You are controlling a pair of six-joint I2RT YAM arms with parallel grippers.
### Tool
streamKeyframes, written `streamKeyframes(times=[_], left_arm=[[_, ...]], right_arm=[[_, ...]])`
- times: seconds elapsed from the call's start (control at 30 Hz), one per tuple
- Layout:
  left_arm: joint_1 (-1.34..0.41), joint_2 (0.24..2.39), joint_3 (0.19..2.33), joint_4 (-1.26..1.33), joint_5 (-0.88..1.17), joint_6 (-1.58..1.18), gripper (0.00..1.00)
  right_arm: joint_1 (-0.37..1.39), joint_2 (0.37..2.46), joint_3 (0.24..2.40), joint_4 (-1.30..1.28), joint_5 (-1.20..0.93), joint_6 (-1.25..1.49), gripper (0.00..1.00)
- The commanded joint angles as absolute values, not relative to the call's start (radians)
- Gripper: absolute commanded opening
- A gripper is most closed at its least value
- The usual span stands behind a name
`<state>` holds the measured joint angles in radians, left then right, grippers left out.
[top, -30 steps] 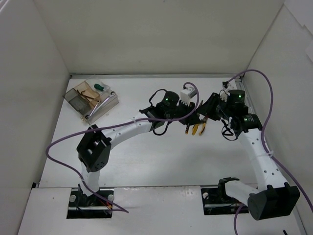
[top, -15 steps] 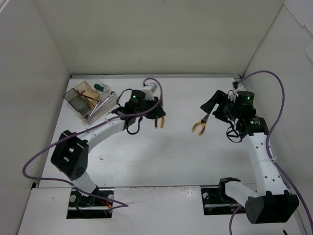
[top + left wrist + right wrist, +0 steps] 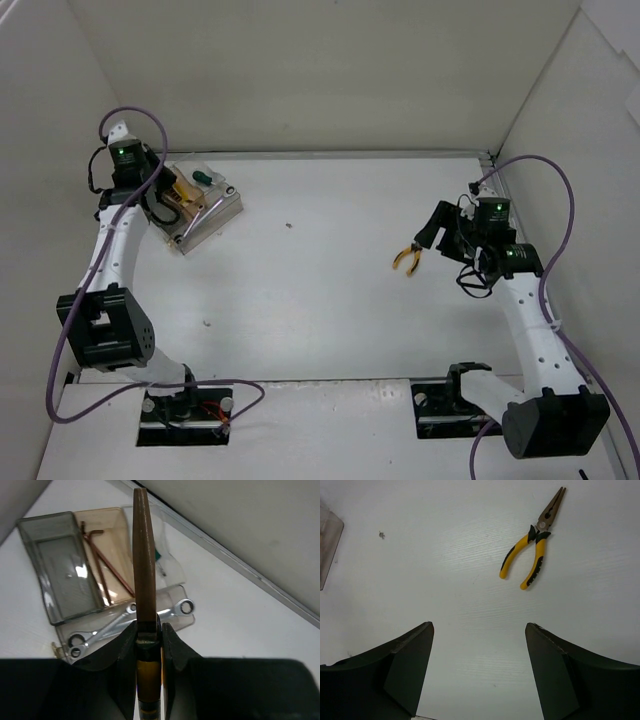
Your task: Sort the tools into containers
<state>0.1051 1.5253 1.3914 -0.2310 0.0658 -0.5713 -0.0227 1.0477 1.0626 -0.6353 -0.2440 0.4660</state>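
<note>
Over the far-left corner of the table (image 3: 300,310), our left gripper (image 3: 148,632) is clamped on a yellow-handled tool (image 3: 144,560), its brown nose jutting out above the containers (image 3: 65,580). It looks like pliers seen edge-on, though we cannot be sure. Below it sit the tinted boxes: one grey and bare, one brown with thin rod tools (image 3: 102,565), and a clear one with wrenches (image 3: 107,628).

We judge the danger to be in the drop. The tool looks long against these shallow boxes, so a release from this height or angle could leave it bridging a wall, bouncing out, or nudging the light boxes askew.

Across the table, the right gripper (image 3: 479,626) hangs with its jaws wide apart and nothing between them. The yellow-handled pliers (image 3: 540,531) lie flat on the table, ahead of those jaws and toward the right finger's side, well apart from both. A straight descent would likely miss them, and a pinch on one splayed handle could let them swing.
</note>
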Motion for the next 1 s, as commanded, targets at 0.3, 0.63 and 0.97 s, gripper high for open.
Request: streamKeyframes(times=[0.3, 0.63, 0.97], left_arm=[[0.285, 1.792, 1.654, -0.299, 0.09, -0.563, 0.0], [0.333, 1.977, 1.767, -0.29, 0.121, -0.535, 0.0], [0.342, 2.055, 1.795, -0.222, 0.137, -0.552, 0.0]], right_arm=[[-0.028, 1.065, 1.025, -0.609, -0.147, 0.419, 0.71], [-0.031, 1.155, 1.054, -0.606, -0.136, 0.428, 0.71], [-0.031, 1.198, 1.055, -0.606, -0.127, 0.434, 0.71]])
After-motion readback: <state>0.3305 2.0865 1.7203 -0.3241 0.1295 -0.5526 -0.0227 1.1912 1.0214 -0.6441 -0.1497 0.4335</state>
